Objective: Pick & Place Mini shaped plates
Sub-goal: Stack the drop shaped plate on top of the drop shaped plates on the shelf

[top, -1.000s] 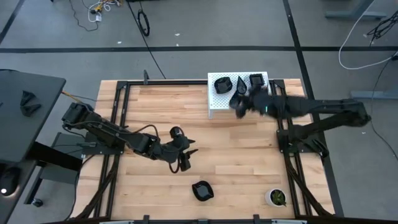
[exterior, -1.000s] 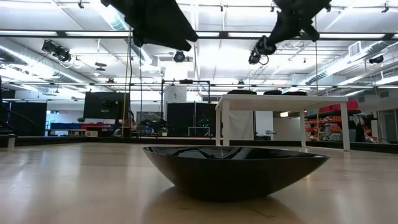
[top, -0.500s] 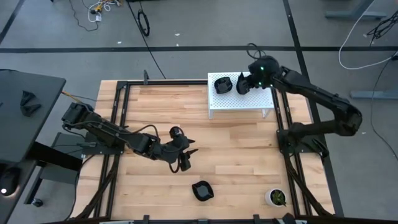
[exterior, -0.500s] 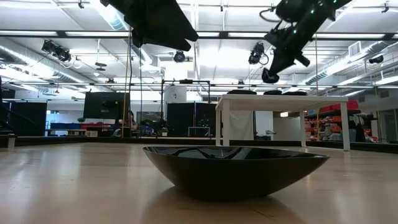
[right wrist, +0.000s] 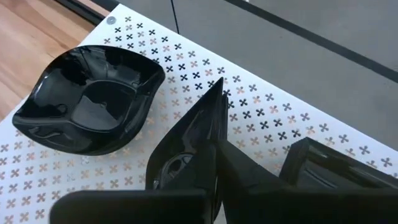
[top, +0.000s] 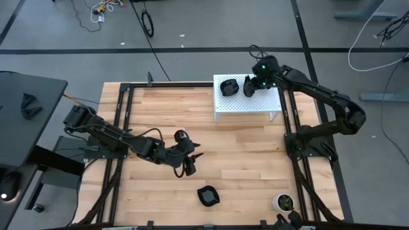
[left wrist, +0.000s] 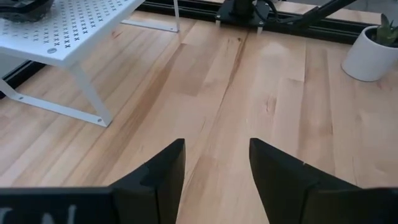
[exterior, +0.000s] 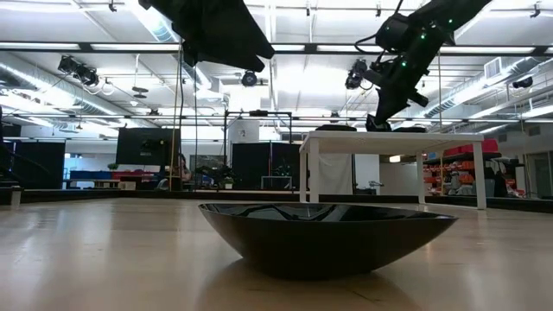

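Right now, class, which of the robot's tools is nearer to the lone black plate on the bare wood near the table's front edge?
Left. The left tool hangs just behind the plate; the right tool is far off over the white rack at the back.

Left arm lies low and stretched out, elbow bent, left gripper [top: 190,163] at its far end pointing away from its base with both fingers [left wrist: 158,177] spread wide, nothing between them. Right arm is extended long from its base, folded at the elbow, wrist pitched down. Right gripper [top: 250,87] sits just below that wrist, fingers [right wrist: 249,177] near-closed and empty next to a mini shaped plate [right wrist: 189,146].
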You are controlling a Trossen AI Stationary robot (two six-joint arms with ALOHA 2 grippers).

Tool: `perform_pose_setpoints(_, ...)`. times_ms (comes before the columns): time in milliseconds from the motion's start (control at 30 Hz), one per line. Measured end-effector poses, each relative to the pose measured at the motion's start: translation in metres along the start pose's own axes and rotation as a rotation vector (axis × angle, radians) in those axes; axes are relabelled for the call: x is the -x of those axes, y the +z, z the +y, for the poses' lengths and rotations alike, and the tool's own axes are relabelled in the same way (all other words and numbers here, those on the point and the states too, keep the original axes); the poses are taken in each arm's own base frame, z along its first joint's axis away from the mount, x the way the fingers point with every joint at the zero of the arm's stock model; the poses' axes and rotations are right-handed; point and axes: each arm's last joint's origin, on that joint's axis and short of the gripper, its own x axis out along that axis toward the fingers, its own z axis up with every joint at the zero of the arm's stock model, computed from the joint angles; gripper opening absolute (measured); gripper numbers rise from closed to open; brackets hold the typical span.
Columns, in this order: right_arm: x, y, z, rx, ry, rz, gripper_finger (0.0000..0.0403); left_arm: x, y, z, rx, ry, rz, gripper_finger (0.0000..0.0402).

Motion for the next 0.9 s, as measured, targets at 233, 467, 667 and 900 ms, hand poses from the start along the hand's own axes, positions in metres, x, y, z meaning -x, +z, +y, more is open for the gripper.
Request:
perform_pose_setpoints(233, 0.001, 0.000, -0.002, -0.002, -0.054, -0.009, 0.0041, 0.000, 0.000, 0.000, 0.000, 0.000, 0.000, 0.0185)
perform_pose_setpoints(467, 0.004, 0.000, 0.000, -0.020, -0.069, -0.025, 0.0099, 0.000, 0.000, 0.000, 0.000, 0.000, 0.000, 0.0185)
perform_pose_setpoints(667, 0.011, -0.004, 0.019, 0.028, 0.084, -0.013, 0.0108, 0.000, 0.000, 0.000, 0.001, 0.000, 0.000, 0.0185)
perform_pose_setpoints(900, 0.006, -0.010, 0.027, 0.026, 0.148, 0.066, 0.0069, 0.000, 0.000, -0.001, 0.000, -0.005, 0.001, 0.0185)
